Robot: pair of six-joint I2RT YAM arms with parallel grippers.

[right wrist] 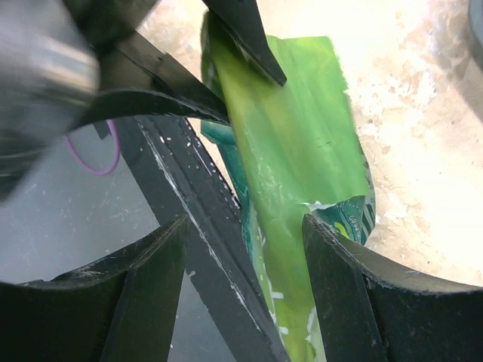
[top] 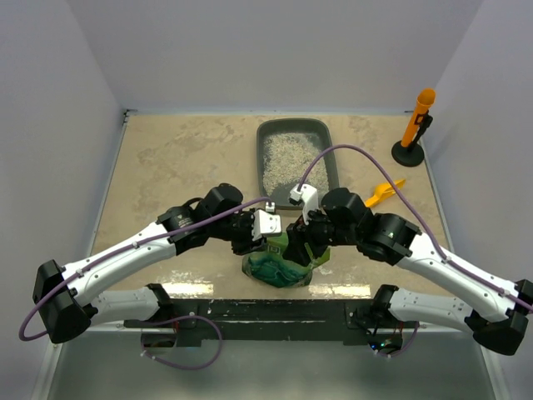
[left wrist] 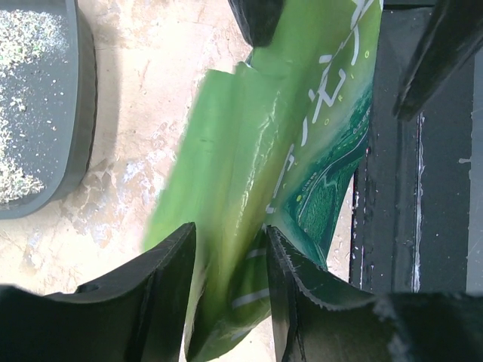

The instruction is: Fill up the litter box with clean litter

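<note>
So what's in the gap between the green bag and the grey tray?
Only bare beige stone-look tabletop lies between the glossy green printed bag and the shallow dark grey plastic litter tray, in the left wrist view.

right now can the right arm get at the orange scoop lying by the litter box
Probably yes: the orange scoop lies bare on the right arm's side by the litter box. But the right gripper straddles the green bag and must back off first.
</note>
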